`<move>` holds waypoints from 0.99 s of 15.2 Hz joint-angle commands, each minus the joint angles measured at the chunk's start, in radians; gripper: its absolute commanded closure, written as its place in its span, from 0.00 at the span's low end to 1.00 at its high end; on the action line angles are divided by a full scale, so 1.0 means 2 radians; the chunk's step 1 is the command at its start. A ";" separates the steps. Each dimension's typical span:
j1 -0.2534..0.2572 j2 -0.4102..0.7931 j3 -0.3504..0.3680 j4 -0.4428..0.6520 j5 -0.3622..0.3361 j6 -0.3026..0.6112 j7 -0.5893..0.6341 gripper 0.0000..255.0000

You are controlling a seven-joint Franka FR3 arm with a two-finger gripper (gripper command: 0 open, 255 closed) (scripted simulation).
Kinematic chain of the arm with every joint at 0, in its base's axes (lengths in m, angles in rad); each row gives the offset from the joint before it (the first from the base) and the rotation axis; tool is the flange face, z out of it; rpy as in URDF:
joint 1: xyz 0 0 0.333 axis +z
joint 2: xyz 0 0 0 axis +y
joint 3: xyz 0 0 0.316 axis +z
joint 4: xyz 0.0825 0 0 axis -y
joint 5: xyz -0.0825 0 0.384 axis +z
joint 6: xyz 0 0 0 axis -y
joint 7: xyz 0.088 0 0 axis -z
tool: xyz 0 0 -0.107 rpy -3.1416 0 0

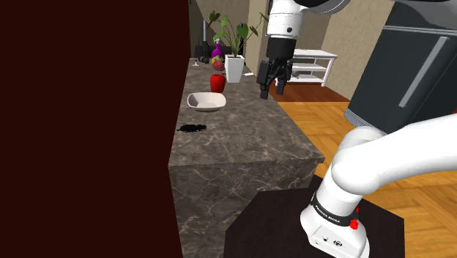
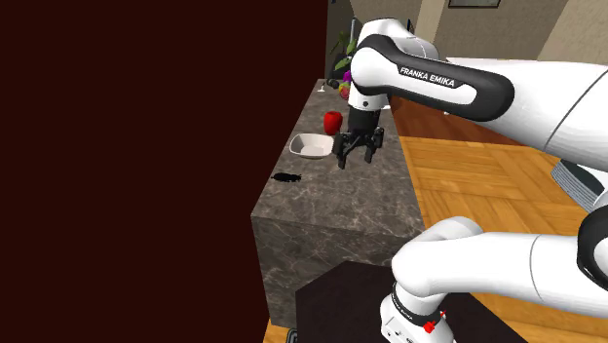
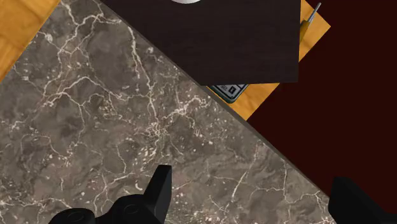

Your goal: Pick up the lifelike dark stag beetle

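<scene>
We start with the grey veined counter [image 1: 242, 139], which runs away from the dark stand [image 1: 271, 220]. The white arm [image 1: 388, 157] arches over it. The gripper [image 1: 272, 89] hangs above the counter's edge on the shoulder view's right, with nothing in it and its fingers [image 3: 159, 191] spread wide. Below it, from the wrist, we see bare stone and, past the counter's edge, the dark stand and the floor. Further along the counter stand a white plant pot [image 1: 235, 68], a shallow white bowl [image 1: 206, 101] and a red apple-like thing [image 1: 217, 83]. Smallest of all is the stag beetle [image 1: 192, 128], a flat black shape lying on the counter. It sits on the shoulder view's left, nearer the stand than the bowl and well apart from the gripper. We judge it light, stiff and low, with thin legs and jaws that could snag or snap, so we would pinch the broad body across its width, not the limbs. Being so flat, it could slip out unless the fingers reach nearly to the stone. Its long axis seems to run across the counter, left to right in both exterior views. We cannot tell which end is the head.
</scene>
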 commanded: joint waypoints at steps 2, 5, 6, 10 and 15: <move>0.003 0.014 -0.003 -0.002 -0.004 0.017 -0.014 0.00; 0.013 0.058 -0.010 -0.005 -0.015 0.066 -0.053 0.00; 0.015 0.073 -0.012 -0.004 -0.017 0.082 -0.066 0.00; 0.028 0.140 -0.019 0.006 -0.027 0.143 -0.115 0.00; 0.042 0.229 -0.025 0.035 -0.034 0.211 -0.174 0.00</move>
